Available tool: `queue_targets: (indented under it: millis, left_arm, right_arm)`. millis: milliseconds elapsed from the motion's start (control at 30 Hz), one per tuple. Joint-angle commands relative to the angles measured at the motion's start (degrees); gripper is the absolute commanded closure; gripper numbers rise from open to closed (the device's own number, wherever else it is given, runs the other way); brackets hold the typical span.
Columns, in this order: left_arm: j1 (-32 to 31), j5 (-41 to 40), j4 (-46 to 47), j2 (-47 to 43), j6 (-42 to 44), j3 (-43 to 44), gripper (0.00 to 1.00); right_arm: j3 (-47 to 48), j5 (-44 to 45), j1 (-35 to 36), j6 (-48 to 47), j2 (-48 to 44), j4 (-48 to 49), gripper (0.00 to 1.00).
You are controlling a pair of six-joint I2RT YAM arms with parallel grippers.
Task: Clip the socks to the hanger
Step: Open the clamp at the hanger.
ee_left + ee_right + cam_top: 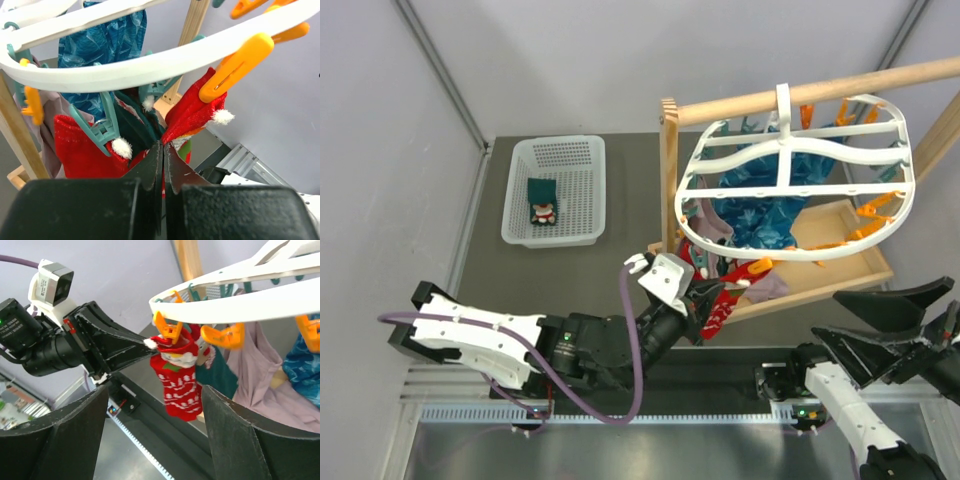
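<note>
The white oval hanger (912,185) hangs from a wooden rod; its rim also crosses the left wrist view (150,65) and the right wrist view (240,302). A red sock with white pattern (179,385) hangs below the near rim, its cuff under an orange clip (167,330). My left gripper (715,300) is shut on that sock's cuff (192,112), beside the orange clip (235,67). Another red sock (80,150) and a dark green one (135,130) hang from teal clips. A green sock (542,200) lies in the basket. My right gripper (885,335) is open and empty, to the right of the red sock.
A white perforated basket (520,170) stands at the back left. The wooden stand (669,170) with its tray carries the hanger. A teal-blue cloth (770,215) and a mauve-grey cloth (260,375) hang from the frame. Grey walls enclose the table.
</note>
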Motion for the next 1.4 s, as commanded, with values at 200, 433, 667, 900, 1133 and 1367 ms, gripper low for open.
queue_targets:
  millis: [200,433,667,900,1133,1367]
  left_arm:
    - [0.02,1.47,-1.48,-5.53,-1.39,-2.49,1.00]
    - [0.02,2.62,-1.92,-6.24,-1.92,-2.85,1.00]
    - [0.02,4.03,-1.75,-5.54,-2.19,-2.23,1.00]
    - [0.02,4.73,-1.13,-4.83,-2.01,-1.79,1.00]
    - [0.02,4.73,-1.05,-4.22,-2.36,-1.44,1.00]
    - [0.02,4.82,-0.78,-4.04,-2.36,-1.18,1.00]
  right_arm:
    - [2.22,12.54,0.54,-1.90,0.49,-4.94,0.26]
    - [-2.00,14.03,0.54,-1.90,0.14,-0.46,0.29]
    - [-3.76,14.13,0.63,-2.69,1.10,3.23,0.29]
    - [-6.31,12.37,0.63,-3.48,1.54,8.06,0.34]
    - [-6.31,10.87,0.63,-3.92,2.25,10.53,0.43]
    - [-7.63,10.43,0.55,-3.48,2.60,12.11,0.46]
